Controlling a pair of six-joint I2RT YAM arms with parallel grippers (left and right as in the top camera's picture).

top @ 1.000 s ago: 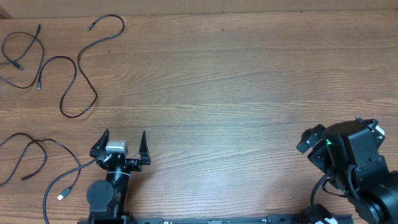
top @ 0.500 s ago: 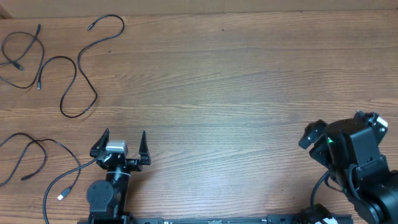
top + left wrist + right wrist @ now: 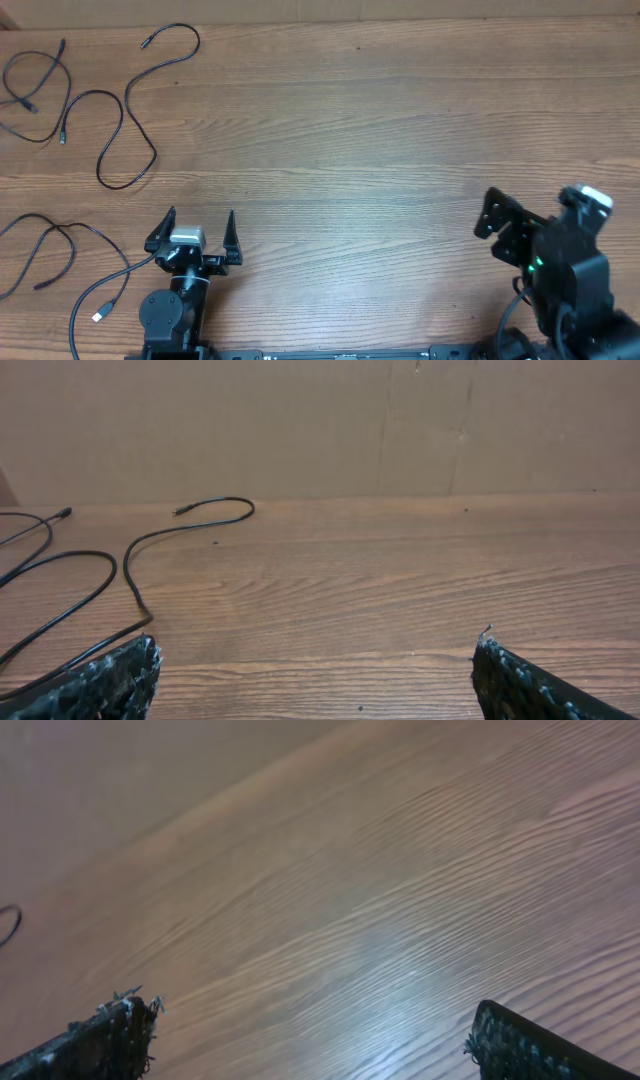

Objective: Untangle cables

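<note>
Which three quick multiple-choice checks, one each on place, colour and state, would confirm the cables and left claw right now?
1. Where on the table do the cables lie?
A. On the left arm's side
B. In the middle
C. On the right arm's side

2. What colour are the cables?
A. White
B. Black
C. Red

3. How is the left claw?
A. Open, holding nothing
B. Shut on a cable
C. Shut, holding nothing

Answers:
1. A: overhead, every cable lies along the left arm's side.
2. B: all are thin black cords on the brown wood.
3. A: its fingers stand wide apart with only bare wood between them.
</note>
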